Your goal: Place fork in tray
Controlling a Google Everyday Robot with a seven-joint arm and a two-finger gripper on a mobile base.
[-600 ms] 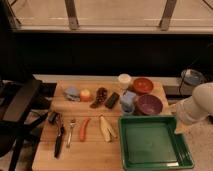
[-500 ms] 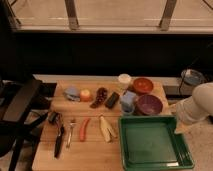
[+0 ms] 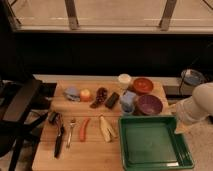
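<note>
The small silvery fork (image 3: 70, 132) lies on the wooden table (image 3: 90, 155) at the left front, between a longer black-handled tool (image 3: 59, 137) and an orange carrot (image 3: 84, 128). The dark green tray (image 3: 152, 142) sits at the table's right front and holds nothing. My white arm (image 3: 196, 107) comes in from the right edge. My gripper (image 3: 180, 126) hangs at its lower end, just over the tray's right rim, far from the fork.
A banana (image 3: 105, 129) lies left of the tray. Behind it stand a purple bowl (image 3: 149, 104), a red bowl (image 3: 142, 85), a white cup (image 3: 124, 80), a blue cup (image 3: 128, 101), an apple (image 3: 86, 94), a bunch of dark grapes and a dark block. A black chair (image 3: 17, 107) stands left.
</note>
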